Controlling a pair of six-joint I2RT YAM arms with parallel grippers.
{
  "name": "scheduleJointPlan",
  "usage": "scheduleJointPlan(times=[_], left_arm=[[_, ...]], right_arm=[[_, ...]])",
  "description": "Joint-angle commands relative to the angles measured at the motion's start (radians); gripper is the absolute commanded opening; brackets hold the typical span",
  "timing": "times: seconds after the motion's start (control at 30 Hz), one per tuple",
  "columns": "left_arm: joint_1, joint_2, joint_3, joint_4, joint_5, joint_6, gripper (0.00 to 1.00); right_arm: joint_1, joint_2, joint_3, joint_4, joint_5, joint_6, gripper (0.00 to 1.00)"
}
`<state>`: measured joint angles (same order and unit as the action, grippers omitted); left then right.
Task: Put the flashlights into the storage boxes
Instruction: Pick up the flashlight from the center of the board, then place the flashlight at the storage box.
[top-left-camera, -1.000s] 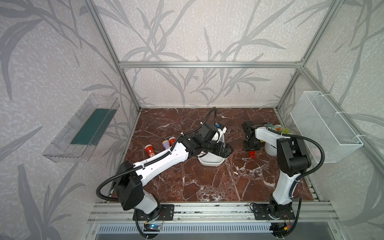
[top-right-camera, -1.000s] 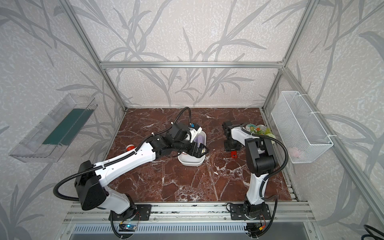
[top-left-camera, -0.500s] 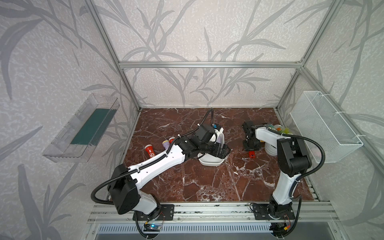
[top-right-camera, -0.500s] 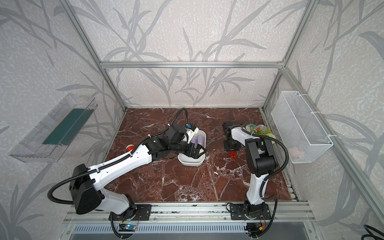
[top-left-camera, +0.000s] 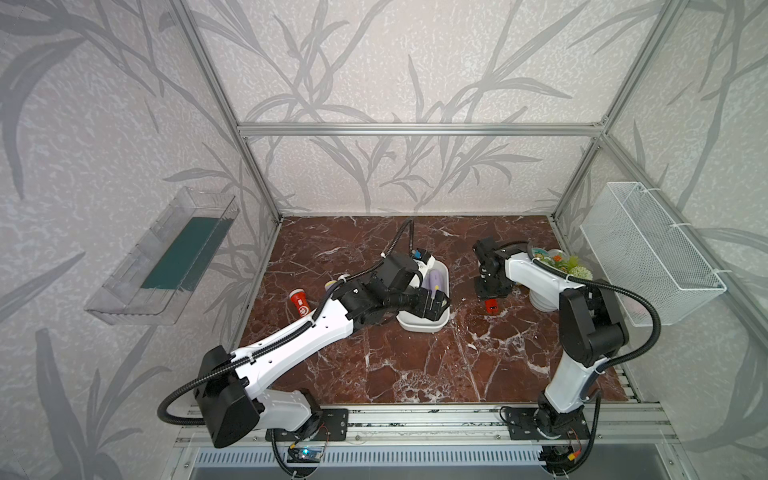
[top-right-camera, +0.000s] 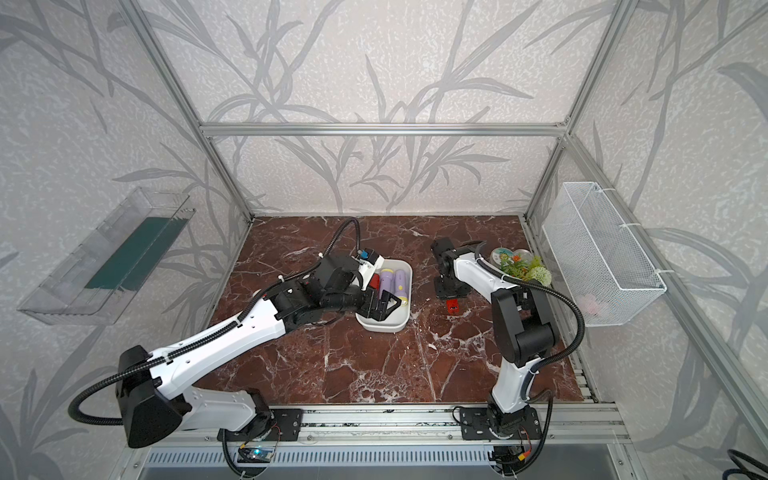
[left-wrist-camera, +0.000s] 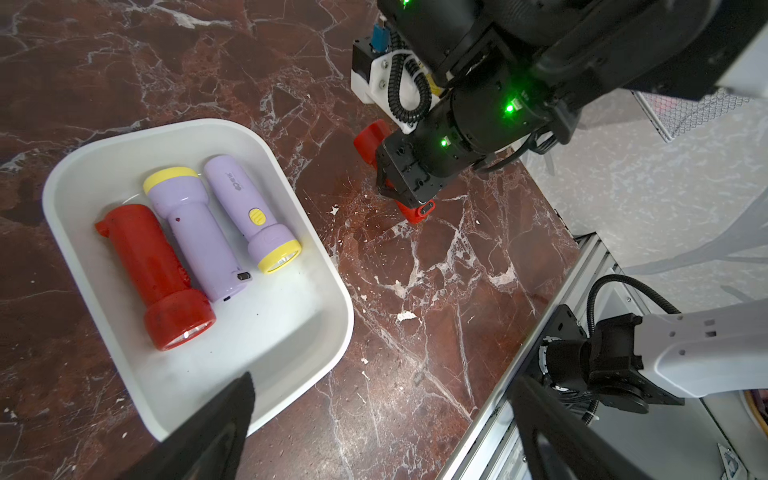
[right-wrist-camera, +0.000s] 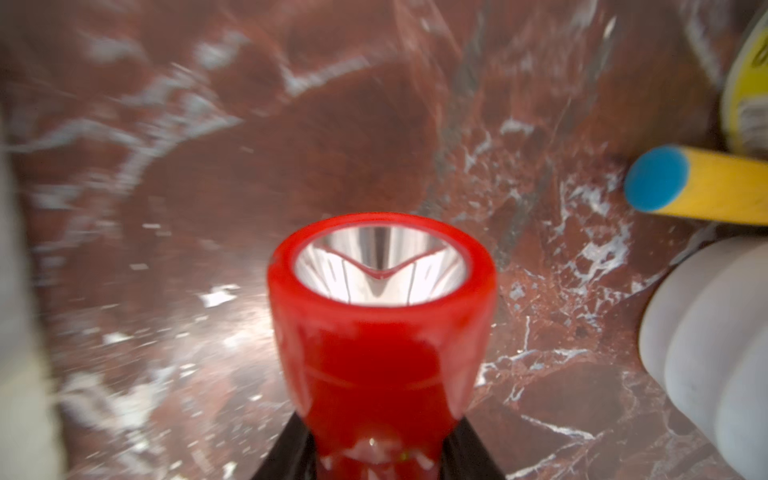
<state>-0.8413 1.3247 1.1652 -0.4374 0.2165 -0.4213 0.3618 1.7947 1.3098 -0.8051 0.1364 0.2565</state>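
Grip status: right gripper (top-left-camera: 492, 292) is clamped across the barrel of a red flashlight (right-wrist-camera: 380, 332), jaws shut on it just behind the flared head. The piece sits low at the marble floor (top-left-camera: 415, 365); whether it has left the surface cannot be told.

Left gripper (left-wrist-camera: 384, 384) stands wide apart and empty, hovering over the near end of the white tub (left-wrist-camera: 266, 332).

Governing relation: the tub lies well apart from the right gripper, toward the left arm's side, with bare floor between. The held flashlight's long axis runs roughly parallel to the tub's long axis, tail toward the front rail; in my judgement a sideways carry with little turning should serve. The right arm has the piece, but the left arm is nearer the tub and partly overhangs it, so there is a risk of crowding at the drop.

Tub contents: one red torch (left-wrist-camera: 158, 274) and two lavender torches (left-wrist-camera: 193, 232) (left-wrist-camera: 253, 216) lie side by side along one long wall; free room remains at the end toward the front rail.

Outstanding: another red flashlight (top-left-camera: 300, 303) lies loose on the floor beyond the left arm.

Materials: torches are glossy moulded plastic, round and liable to roll, with a mirrored reflector in the head; tub is smooth, shallow and round-cornered; floor is polished red-brown stone, white-veined and flecked with pale chips.
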Motion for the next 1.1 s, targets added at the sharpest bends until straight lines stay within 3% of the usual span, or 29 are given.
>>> scheduleJointPlan(times=[0.0,0.4,1.07], left_arm=[[0.006,-0.043,-0.023,-0.03,-0.038,0.003,0.99],[0.007,-0.215,-0.113,-0.101,-0.118,-0.008,0.99],[0.007,-0.433,-0.189,-0.239,-0.212,-0.032,0.99]], right_arm=[[0.041,-0.07,0.07,-0.054,-0.026,0.023,0.38],[0.154,-0.061,0.193,-0.005,-0.13,0.086,0.38],[0.274,0.135,0.306,0.058,-0.166,0.154,0.38]])
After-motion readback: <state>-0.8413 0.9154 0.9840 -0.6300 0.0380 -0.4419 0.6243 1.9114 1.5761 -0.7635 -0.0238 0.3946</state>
